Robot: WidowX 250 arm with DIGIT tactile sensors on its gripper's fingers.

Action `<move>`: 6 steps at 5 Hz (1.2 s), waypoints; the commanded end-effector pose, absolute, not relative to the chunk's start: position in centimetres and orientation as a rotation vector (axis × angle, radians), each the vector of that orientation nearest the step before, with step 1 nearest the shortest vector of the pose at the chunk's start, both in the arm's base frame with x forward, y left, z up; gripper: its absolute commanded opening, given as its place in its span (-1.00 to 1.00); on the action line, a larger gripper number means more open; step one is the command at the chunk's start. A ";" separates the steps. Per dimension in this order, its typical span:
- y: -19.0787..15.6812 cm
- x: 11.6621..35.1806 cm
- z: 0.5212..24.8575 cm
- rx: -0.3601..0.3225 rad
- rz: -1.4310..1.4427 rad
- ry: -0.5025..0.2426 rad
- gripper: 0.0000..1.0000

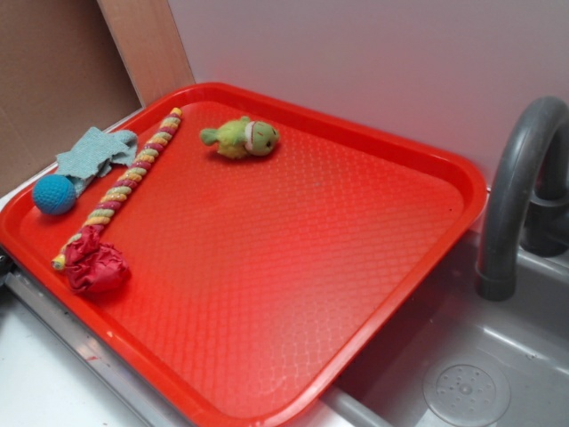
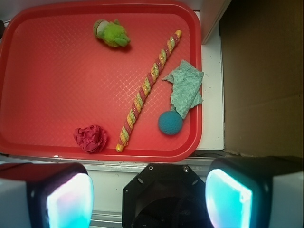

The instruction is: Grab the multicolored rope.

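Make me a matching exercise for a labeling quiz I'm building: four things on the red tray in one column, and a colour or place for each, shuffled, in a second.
Things:
1. multicolored rope
2. plush toy
3. ball
4. crumpled cloth lump

Descriptions:
A. solid red, beside one end of the rope
B. blue, touching the pale teal rag
C. banded yellow, pink-red and pale green, lying straight
D. green, alone near a tray edge

Pairs: 1-C, 2-D, 3-B, 4-A
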State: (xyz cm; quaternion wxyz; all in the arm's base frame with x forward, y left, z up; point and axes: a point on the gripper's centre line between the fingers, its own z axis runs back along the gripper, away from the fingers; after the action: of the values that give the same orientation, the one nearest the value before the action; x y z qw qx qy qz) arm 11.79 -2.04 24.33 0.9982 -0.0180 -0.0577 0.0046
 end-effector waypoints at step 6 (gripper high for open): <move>-1.5 17.6 18.4 -0.061 0.272 -0.118 1.00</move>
State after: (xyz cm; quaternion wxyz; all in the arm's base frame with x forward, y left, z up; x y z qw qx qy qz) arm 17.33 -1.88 17.74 0.9904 -0.0295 -0.0465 0.1266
